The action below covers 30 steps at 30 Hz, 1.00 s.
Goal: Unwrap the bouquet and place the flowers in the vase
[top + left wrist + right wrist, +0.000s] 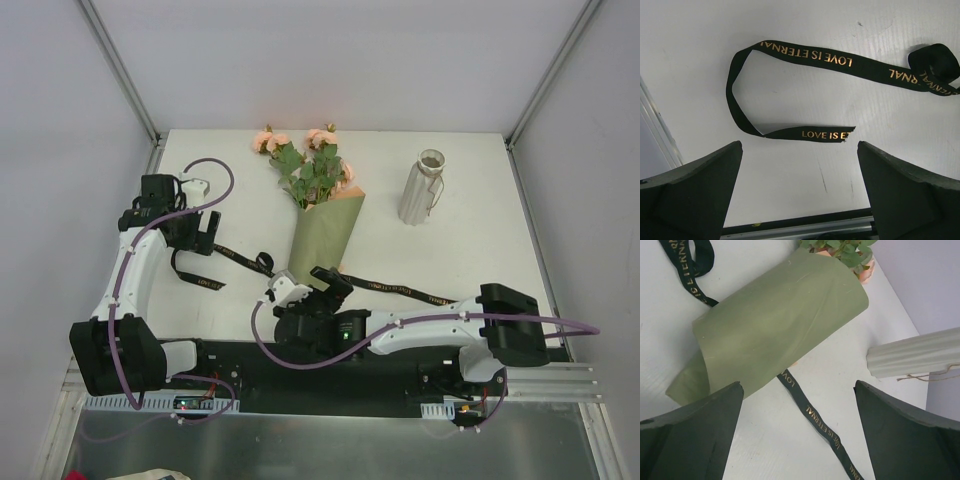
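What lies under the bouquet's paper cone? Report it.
The black ribbon passes beneath the paper cone, showing on both sides. Its covered stretch and the stems inside the wrap cannot be seen.

Olive paper, gold-lettered black ribbon

Even, diffuse light is coming from above and filling the white enclosure, and the tabletop is reading bright without burning out. Shadows are falling short and soft: a faint one is lying under the lower edge of the paper cone, whose olive surface is catching a gentle sheen. The gold lettering on the ribbon is showing crisp (no motion blur there). The left pincer and right pincer are looming dark at the bottom corners, their fingers looking slightly soft and almost featureless.
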Each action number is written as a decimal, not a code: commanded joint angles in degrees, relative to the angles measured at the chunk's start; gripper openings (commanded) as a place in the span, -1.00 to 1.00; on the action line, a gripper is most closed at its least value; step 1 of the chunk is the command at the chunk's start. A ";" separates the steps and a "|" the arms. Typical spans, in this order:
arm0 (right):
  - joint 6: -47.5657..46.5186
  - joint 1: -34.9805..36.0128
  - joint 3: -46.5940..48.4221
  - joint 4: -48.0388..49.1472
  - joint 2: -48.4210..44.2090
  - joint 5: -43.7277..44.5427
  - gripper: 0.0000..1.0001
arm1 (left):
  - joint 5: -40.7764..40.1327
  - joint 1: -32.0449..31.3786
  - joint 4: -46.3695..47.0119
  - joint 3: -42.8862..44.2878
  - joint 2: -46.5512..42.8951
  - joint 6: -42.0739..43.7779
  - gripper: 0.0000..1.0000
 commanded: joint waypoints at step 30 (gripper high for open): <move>-23.36 -8.51 18.32 16.45 23.60 -0.05 0.94 | 1.75 -0.61 -0.54 1.73 -0.82 1.90 0.98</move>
